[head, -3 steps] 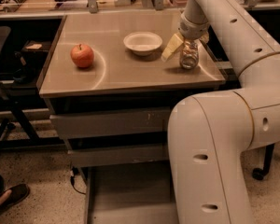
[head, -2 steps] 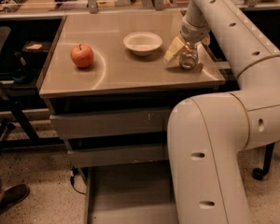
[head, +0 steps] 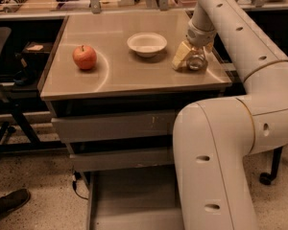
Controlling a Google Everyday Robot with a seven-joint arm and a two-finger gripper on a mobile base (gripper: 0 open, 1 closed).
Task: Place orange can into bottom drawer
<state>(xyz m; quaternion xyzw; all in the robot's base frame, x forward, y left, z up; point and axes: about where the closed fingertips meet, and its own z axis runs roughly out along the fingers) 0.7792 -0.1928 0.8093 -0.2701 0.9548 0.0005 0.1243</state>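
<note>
The orange can (head: 197, 60), small and shiny, stands upright on the cabinet top near its right front corner. My gripper (head: 194, 51) comes down from above and is right at the can, with its cream parts on either side of it. The bottom drawer (head: 134, 200) is pulled out at the foot of the cabinet, its flat grey floor showing, partly hidden on the right by my arm (head: 216, 166).
A red apple (head: 84, 57) lies on the left of the cabinet top (head: 129, 73) and a white bowl (head: 147, 44) sits in the middle. Two shut upper drawers (head: 113, 126) are below. A dark chair and stand (head: 9, 80) are at left, a shoe (head: 9, 202) on the floor.
My gripper has settled slightly lower and closer around the can. The can, apple and bowl have not moved.
</note>
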